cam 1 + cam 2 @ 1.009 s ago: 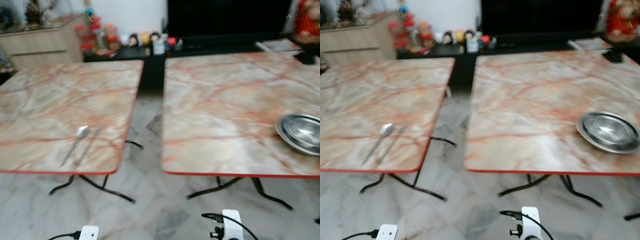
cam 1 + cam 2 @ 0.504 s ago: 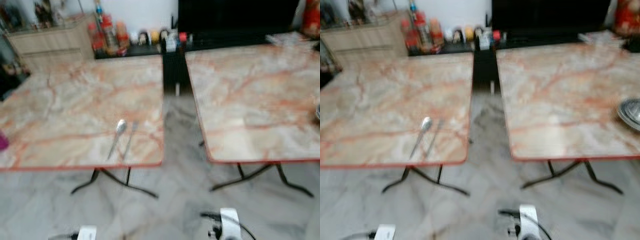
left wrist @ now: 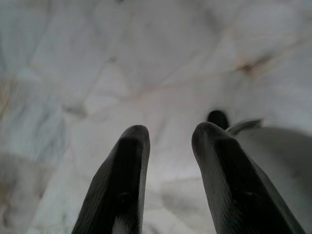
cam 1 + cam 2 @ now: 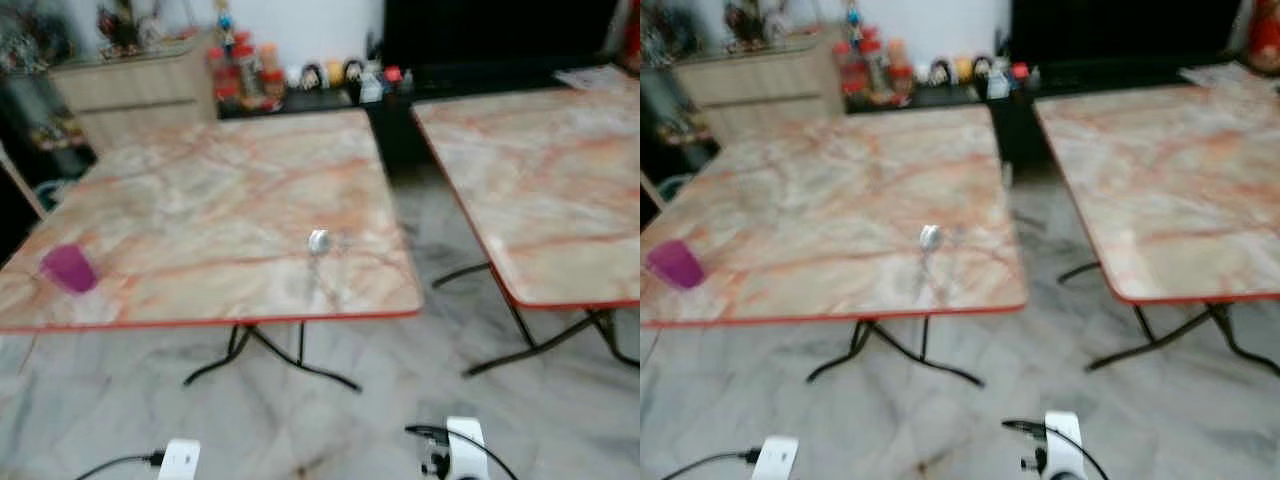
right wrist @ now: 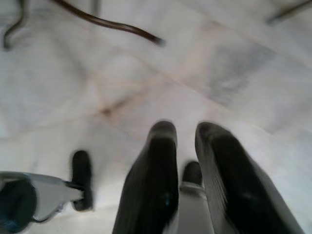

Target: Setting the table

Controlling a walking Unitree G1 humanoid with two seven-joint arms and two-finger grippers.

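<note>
A metal spoon point(image 4: 318, 241) lies near the front right of the left marble table point(image 4: 200, 190); a fork-like piece beside it is too blurred to make out. A purple cup point(image 4: 68, 268) stands at that table's front left. A second marble table point(image 4: 545, 180) stands to the right. Both arms hang low in front of the tables, their wrists at the lower edge of the eye views. My left gripper point(image 3: 170, 134) points at the floor, open and holding nothing. My right gripper point(image 5: 186, 129) also points at the floor, with a narrow gap and nothing in it.
A strip of marble floor point(image 4: 440, 250) runs between the two tables. Black bent table legs point(image 4: 270, 355) spread under the left one. Behind stand a wooden cabinet point(image 4: 140, 90), a low dark shelf with bottles and figurines point(image 4: 300, 78), and a large black screen point(image 4: 490, 35).
The whole picture has slid to the right, so the camera has turned left. The metal bowl has left the frame and the purple cup has come in.
</note>
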